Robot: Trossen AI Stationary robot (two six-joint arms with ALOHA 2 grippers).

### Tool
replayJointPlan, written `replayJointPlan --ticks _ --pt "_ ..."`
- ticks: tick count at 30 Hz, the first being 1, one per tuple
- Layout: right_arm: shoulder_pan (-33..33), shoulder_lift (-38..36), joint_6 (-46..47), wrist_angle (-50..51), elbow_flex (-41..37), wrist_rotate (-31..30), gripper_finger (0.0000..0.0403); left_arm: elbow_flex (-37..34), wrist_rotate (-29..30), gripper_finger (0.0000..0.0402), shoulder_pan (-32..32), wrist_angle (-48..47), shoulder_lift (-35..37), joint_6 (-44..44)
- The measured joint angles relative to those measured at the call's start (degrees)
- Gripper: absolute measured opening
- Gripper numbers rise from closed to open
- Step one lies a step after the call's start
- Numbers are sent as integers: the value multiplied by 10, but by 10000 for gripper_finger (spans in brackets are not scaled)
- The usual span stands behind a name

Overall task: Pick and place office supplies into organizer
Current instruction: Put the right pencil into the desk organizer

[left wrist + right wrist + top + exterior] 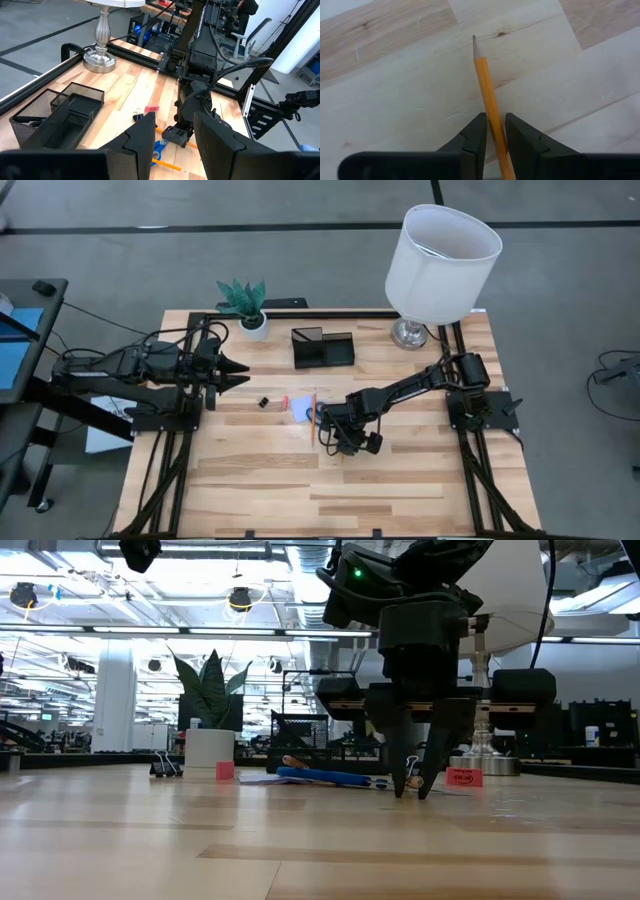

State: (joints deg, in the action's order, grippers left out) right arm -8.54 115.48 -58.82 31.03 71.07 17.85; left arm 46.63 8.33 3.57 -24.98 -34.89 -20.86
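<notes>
1. Closing my right gripper (493, 134) on a yellow wooden pencil (486, 85), I have its shaft between my two dark fingers (472, 140) at the bottom centre of the right wrist view. The gap is down to about the pencil's width, but I cannot tell whether the pads bite yet. The sharpened graphite tip points toward the top of that frame and seems to lie flat on the pale planked wooden table (395, 90).

2. I judge this the grasp step for one pencil. Next comes a firm pinch, a straight lift, then a carry to the organizer.

3. The pencil is slim, smooth and hard, so it could roll or pivot if I pinch off centre.

4. In the low view, my fingertips touch down at centre right, with blue-handled scissors (330, 777) lying flat just left of them and a small red tag (463, 777) just right.

5. Farther left, a tiny black binder clip (166, 766) and a small red cube (224, 770) sit apart.

6. The black mesh rectangular organizer (322, 348) stands at upper centre of the high view, well beyond the pencil.

7. My left gripper (240, 373) waits at centre left, fingers parted, holding nothing.
</notes>
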Motion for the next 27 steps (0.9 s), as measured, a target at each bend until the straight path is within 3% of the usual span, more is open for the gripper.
replayJointPlan --ticks 27 --pt "0 1 5 14 15 -3 57 0 0 126 0 0 0 0"
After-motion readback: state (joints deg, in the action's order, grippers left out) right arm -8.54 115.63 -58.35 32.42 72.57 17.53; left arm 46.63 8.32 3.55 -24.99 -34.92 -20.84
